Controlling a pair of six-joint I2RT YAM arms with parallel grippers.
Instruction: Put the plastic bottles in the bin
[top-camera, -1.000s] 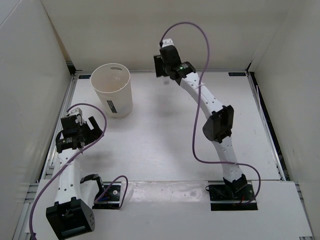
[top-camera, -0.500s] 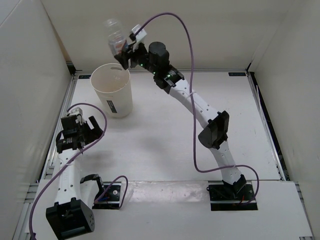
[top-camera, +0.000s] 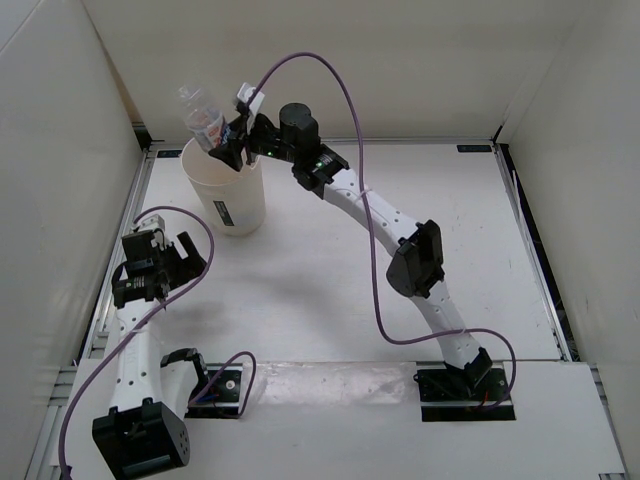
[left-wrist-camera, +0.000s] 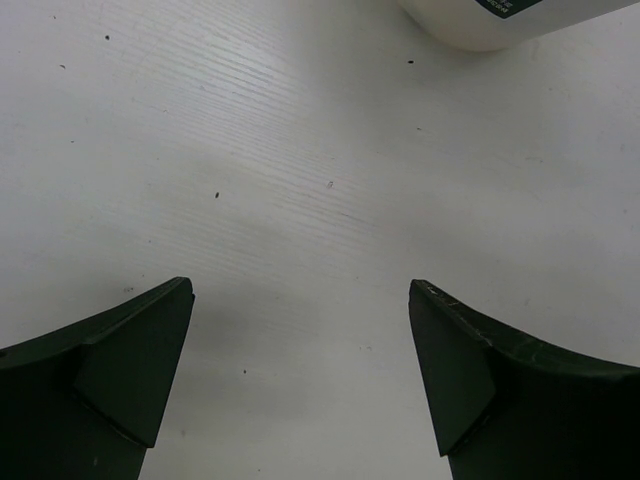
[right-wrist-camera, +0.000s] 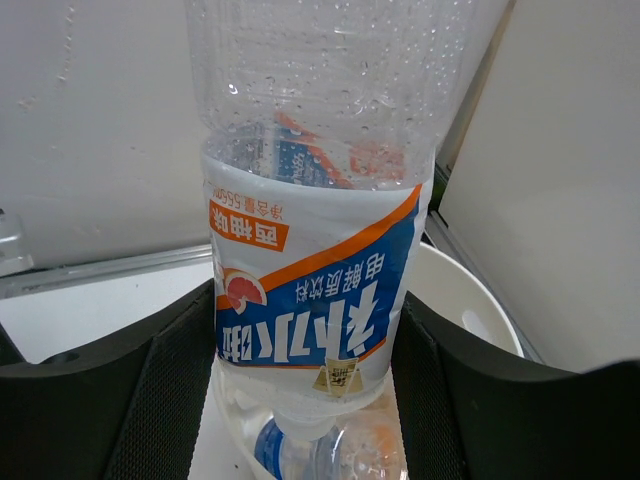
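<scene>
My right gripper (top-camera: 228, 140) is shut on a clear plastic bottle (top-camera: 203, 113) with a blue, white and orange label. It holds the bottle tilted, neck down, over the open mouth of the cream-white bin (top-camera: 228, 195). In the right wrist view the bottle (right-wrist-camera: 310, 270) sits between the gripper's (right-wrist-camera: 305, 345) black pads, above the bin's rim (right-wrist-camera: 470, 300). Another clear bottle (right-wrist-camera: 340, 455) lies inside the bin below it. My left gripper (top-camera: 180, 262) is open and empty over bare table, near the bin's front left.
The left wrist view shows the open left gripper (left-wrist-camera: 300, 300) above the white table, with the bin's base (left-wrist-camera: 480, 20) at the top edge. White walls enclose the table on three sides; the bin stands in the back left corner.
My right arm has swung left from the back middle with the bottle, then lowered it from higher up to just over the bin's mouth. The left arm has not moved.
</scene>
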